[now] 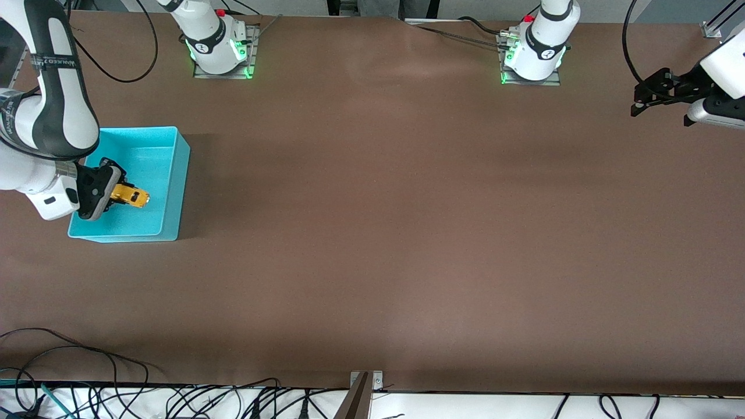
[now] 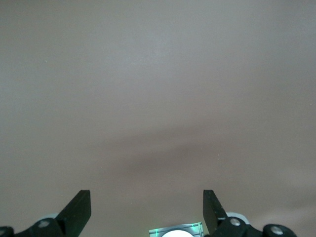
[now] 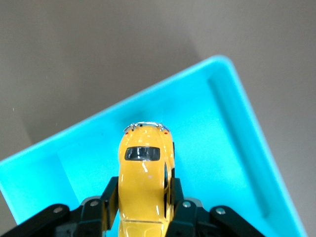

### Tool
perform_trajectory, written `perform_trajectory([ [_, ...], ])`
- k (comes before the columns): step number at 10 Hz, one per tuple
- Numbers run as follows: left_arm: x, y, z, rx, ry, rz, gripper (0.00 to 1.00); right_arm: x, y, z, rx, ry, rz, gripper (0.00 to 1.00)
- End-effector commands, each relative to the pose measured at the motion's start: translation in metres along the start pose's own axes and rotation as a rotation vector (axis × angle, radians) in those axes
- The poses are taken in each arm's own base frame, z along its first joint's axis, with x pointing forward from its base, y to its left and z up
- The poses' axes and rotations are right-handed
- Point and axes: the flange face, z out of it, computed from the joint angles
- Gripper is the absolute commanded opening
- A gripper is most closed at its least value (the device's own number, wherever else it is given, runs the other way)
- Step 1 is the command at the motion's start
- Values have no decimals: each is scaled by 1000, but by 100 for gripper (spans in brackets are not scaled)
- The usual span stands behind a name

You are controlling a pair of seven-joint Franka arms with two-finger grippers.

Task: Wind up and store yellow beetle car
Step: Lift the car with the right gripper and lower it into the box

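The right gripper hangs over the turquoise bin at the right arm's end of the brown table, its two fingers clamped on the sides of the yellow beetle car. In the right wrist view the car points away from the gripper, its dark window and chrome bumper showing above the bin's floor. The left gripper waits in the air over the left arm's end of the table, its fingers spread wide apart and holding nothing.
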Motion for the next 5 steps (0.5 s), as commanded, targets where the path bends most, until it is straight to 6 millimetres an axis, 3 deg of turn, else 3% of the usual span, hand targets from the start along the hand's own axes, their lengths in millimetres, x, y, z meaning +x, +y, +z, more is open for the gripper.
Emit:
perform_trajectory([
  [1, 5, 6, -8, -17, 1, 0, 100, -30, -10, 33, -26, -1, -59, 0],
  [3, 4, 1, -8, -20, 2, -6, 100, -52, -7, 63, -13, -5, -53, 0],
  [5, 5, 7, -8, -19, 2, 0, 100, -69, -19, 94, -38, -4, -26, 0],
])
